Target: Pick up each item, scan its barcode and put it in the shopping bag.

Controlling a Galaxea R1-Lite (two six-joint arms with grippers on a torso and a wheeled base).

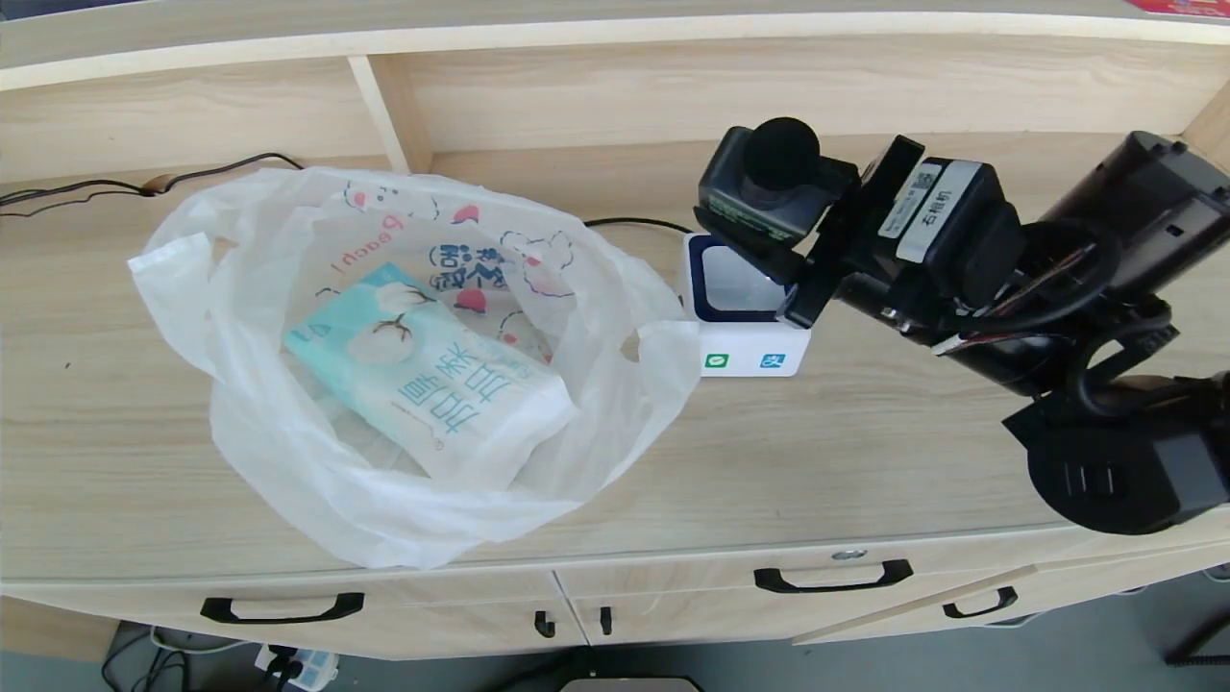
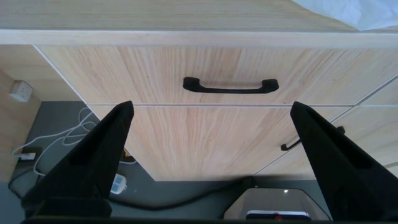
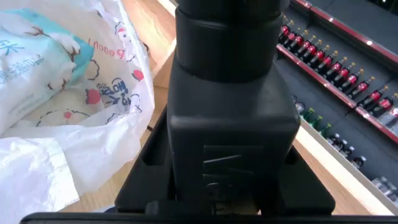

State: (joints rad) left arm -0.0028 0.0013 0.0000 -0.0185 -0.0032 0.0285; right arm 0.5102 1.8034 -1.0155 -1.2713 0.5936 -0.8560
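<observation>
A white plastic shopping bag (image 1: 288,452) lies open on the wooden counter, with a pale blue tissue pack (image 1: 432,384) inside it. To its right stands the white barcode scanner (image 1: 750,356) with a dark blue window. My right gripper (image 1: 817,226) is shut on a black boxy bottle (image 1: 769,187) with a round cap, held just above the scanner's window. In the right wrist view that black bottle (image 3: 230,112) is close up, with the bag (image 3: 37,168) and tissue pack (image 3: 37,56) beyond. My left gripper (image 2: 205,168) hangs open below the counter's edge, facing a drawer front.
A black cable (image 1: 144,183) runs along the back of the counter, under a shelf with an upright divider (image 1: 389,106). Drawers with black handles (image 1: 831,577) (image 2: 230,86) line the front. Store shelves of bottles (image 3: 336,68) stand behind. Bare counter lies right of the scanner.
</observation>
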